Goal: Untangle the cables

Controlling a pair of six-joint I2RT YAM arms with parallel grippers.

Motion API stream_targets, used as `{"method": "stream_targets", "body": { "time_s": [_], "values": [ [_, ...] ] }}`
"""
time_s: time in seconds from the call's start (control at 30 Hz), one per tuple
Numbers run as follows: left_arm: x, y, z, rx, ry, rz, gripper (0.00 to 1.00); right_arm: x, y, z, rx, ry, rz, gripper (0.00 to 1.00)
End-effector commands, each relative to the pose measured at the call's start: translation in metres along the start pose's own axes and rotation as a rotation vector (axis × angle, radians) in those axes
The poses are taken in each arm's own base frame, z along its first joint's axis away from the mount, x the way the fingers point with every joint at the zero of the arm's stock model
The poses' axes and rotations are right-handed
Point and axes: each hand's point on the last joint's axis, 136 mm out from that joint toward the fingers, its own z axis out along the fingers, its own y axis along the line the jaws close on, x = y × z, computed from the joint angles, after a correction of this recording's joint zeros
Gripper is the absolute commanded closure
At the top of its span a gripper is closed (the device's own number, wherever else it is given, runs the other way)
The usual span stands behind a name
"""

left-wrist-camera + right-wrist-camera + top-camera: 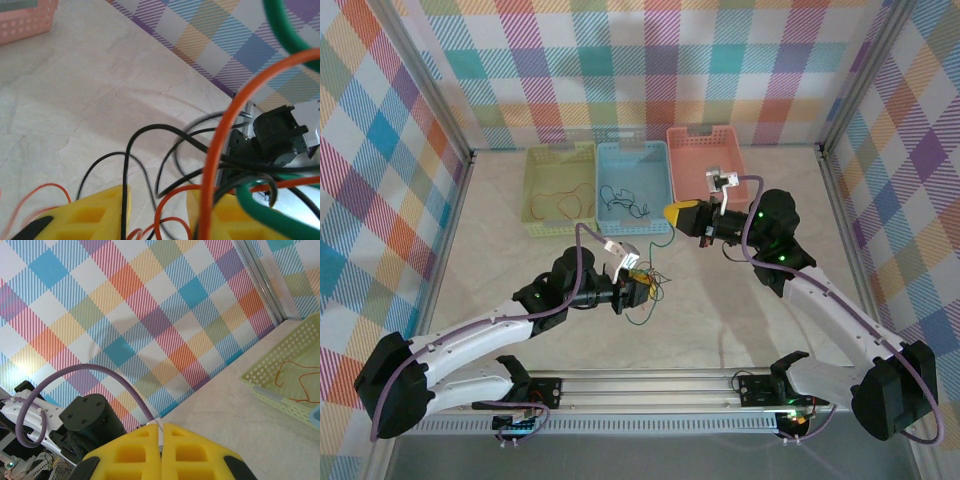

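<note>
Slightly parted left hand (159, 200) low; closed right hand (161, 429) raised.

Top external: set high above and behind both arm bases (530, 388), looked down and forward over the whole bench (720, 330) from afar. Left wrist: sat very close over its own yellow jaws, faced low across the bench past the cable tangle (220, 150) toward the pink basket (25, 22), shared with the top view. Right wrist: tilted up over its jaws toward the plaid wall (150, 315), caught the green basket (295, 365), shared likewise.
</note>
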Motion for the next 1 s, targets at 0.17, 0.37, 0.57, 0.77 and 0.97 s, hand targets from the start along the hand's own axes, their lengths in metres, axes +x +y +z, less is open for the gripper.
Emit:
{"method": "stream_targets", "body": {
  "time_s": [0.17,0.37,0.57,0.77,0.97],
  "values": [
    [-0.012,-0.006,-0.022,-0.046,-0.058,-0.029,1.0,-0.007,0.009,-0.005,0.013,-0.029,-0.058,1.0],
    [-0.012,0.0,-0.048,-0.121,-0.12,-0.053,1.0,-0.001,0.003,-0.011,0.081,-0.011,-0.103,1.0],
    [-0.01,0.004,-0.074,-0.191,-0.163,-0.083,1.0,0.01,-0.02,-0.026,0.241,0.008,-0.175,1.0],
    [0.003,0.016,-0.092,-0.275,-0.168,-0.12,1.0,0.005,-0.06,-0.058,0.482,-0.069,-0.141,1.0],
    [0.015,0.021,-0.1,-0.297,-0.161,-0.15,1.0,-0.001,-0.085,-0.089,0.601,-0.135,-0.104,1.0]
  ]
}}
